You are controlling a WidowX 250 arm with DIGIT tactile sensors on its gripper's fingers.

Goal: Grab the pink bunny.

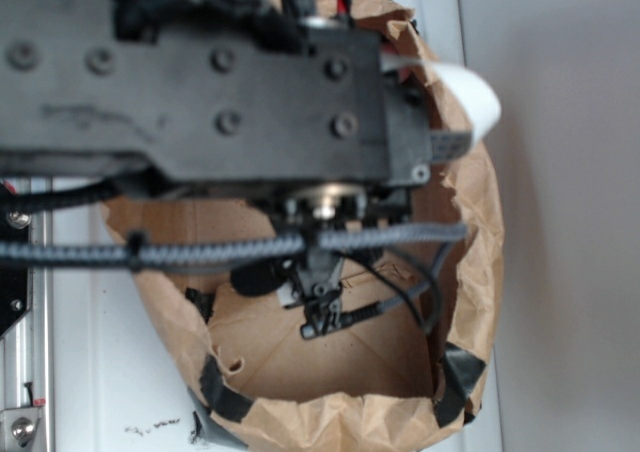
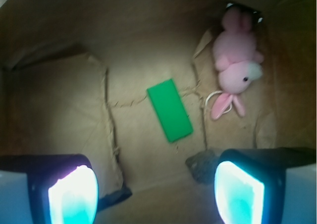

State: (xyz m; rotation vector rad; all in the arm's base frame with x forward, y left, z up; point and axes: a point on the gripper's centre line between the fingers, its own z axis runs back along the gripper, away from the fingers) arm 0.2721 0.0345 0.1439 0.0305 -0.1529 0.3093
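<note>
Arm (image 1: 200, 72) reaches in from 9 o'clock | wrist pointing straight down | gripper (image 2: 156, 189) jaws spread wide, holding nothing

Dim and brown inside the paper bag (image 2: 148, 45) in the wrist view, blurry, bent at the edges. Bright glare on the fingers (image 2: 73, 194). Outside view bright, but the arm (image 1: 200, 72) out of focus.

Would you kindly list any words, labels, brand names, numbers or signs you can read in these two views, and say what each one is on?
None can be read in either view.
The pink bunny, green block and paper bag carry no print.
The black arm housing shows only screw heads.
Dark marks on the white surface near the bag are too small and blurred to read.
</note>
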